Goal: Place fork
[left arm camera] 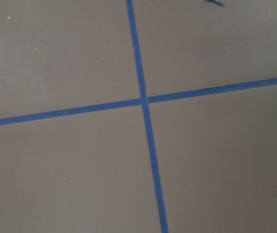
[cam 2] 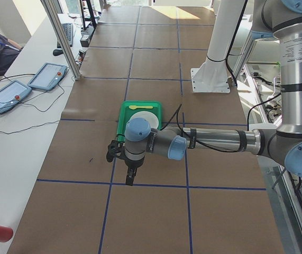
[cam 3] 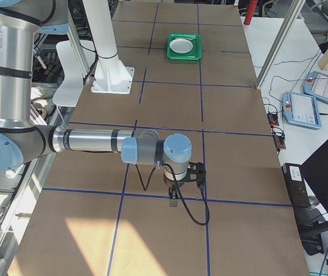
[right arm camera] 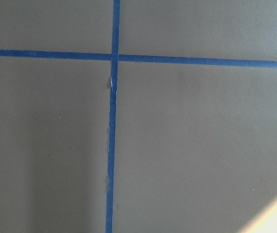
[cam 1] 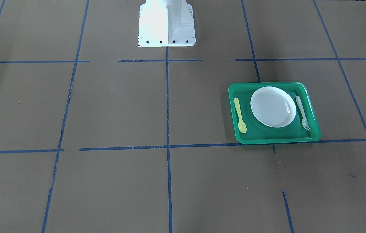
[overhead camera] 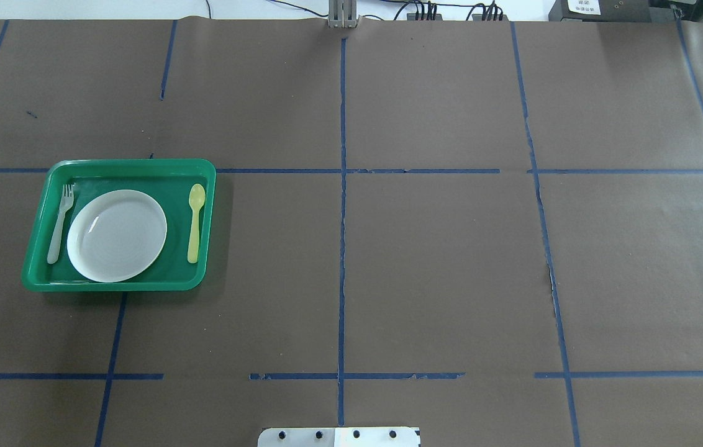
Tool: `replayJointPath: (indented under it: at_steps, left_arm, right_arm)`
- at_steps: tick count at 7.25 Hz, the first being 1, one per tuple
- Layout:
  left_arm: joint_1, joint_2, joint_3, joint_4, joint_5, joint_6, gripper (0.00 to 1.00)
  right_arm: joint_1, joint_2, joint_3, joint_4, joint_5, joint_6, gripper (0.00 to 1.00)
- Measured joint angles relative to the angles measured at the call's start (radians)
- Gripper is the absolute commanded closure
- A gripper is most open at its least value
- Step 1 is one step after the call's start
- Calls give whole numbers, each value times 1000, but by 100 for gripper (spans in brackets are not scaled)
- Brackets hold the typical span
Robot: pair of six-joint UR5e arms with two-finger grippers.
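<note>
The pale whitish fork [cam 1: 302, 113] lies flat inside the green tray [cam 1: 276, 139], beside the white plate [cam 1: 273, 106], tines toward the operators' side. In the overhead view the fork [overhead camera: 59, 223] is on the left of the plate [overhead camera: 117, 234] in the tray [overhead camera: 134, 163]. No gripper touches it. My left gripper [cam 2: 130, 174] hangs over the brown table just past the tray and shows only in the exterior left view. My right gripper [cam 3: 175, 198] hangs far from the tray and shows only in the exterior right view. I cannot tell whether either is open or shut.
A yellow spoon [cam 1: 240, 115] lies in the tray on the plate's other side. The robot's white base [cam 1: 166, 24] stands at mid-table. Blue tape lines [overhead camera: 342, 186] cross the brown paper. Tablets [cam 2: 47, 75] and cables lie on the side bench.
</note>
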Motion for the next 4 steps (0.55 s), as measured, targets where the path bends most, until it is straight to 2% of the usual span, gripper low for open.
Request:
replayJointPath:
  at_steps: [1, 2, 4]
  left_arm:
    - [-29, 3, 6, 16, -65, 15, 0]
    - [-42, 10, 9, 22, -93, 22, 0]
    - [-52, 26, 3, 20, -86, 26, 0]
  right_arm:
    - [0, 0, 0, 0, 0, 0, 0]
    - [0, 0, 1, 0, 0, 0, 0]
    - [0, 0, 0, 0, 0, 0, 0]
